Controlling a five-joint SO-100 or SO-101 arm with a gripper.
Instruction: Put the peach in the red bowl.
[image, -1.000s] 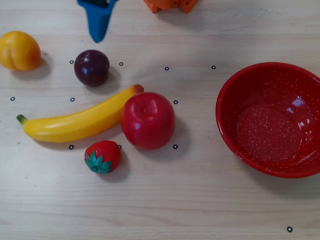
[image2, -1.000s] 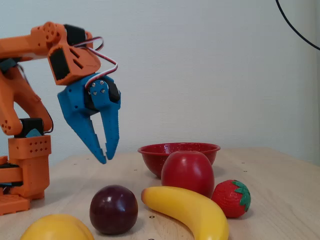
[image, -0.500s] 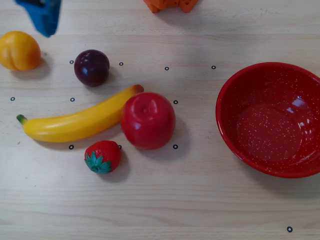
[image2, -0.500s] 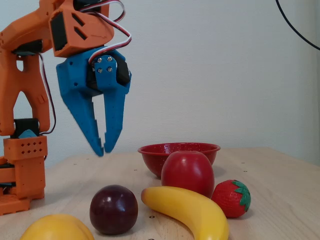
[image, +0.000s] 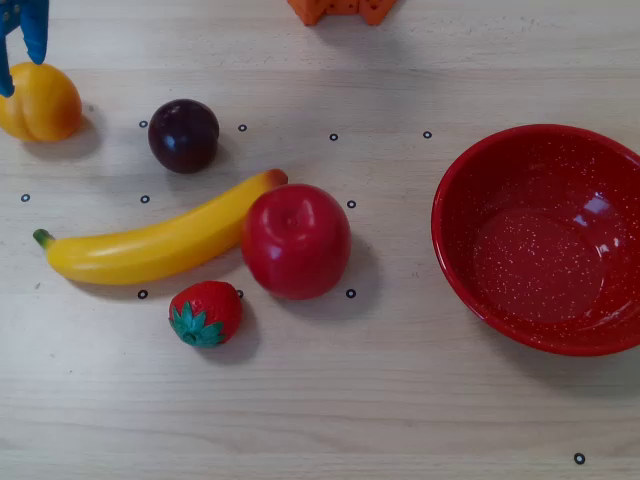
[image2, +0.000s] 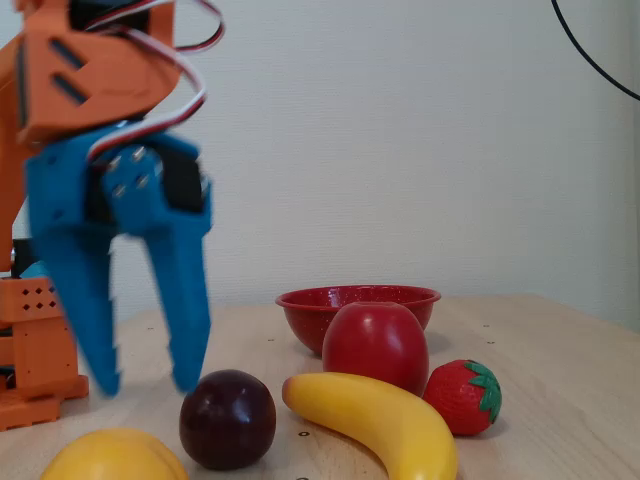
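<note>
open blue gripper (image2: 145, 385) hangs above the peach (image: 40, 102) at the counter's (image: 400, 400) far left corner in the overhead view; glossy, rigid, likely light and slippery, best pinched across its widest middle.

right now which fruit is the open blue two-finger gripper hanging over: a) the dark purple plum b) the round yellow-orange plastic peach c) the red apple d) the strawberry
b, in the overhead view the blue gripper sits at the top left over the peach, with its jaws apart; the plum lies clear of it to the right.
</note>
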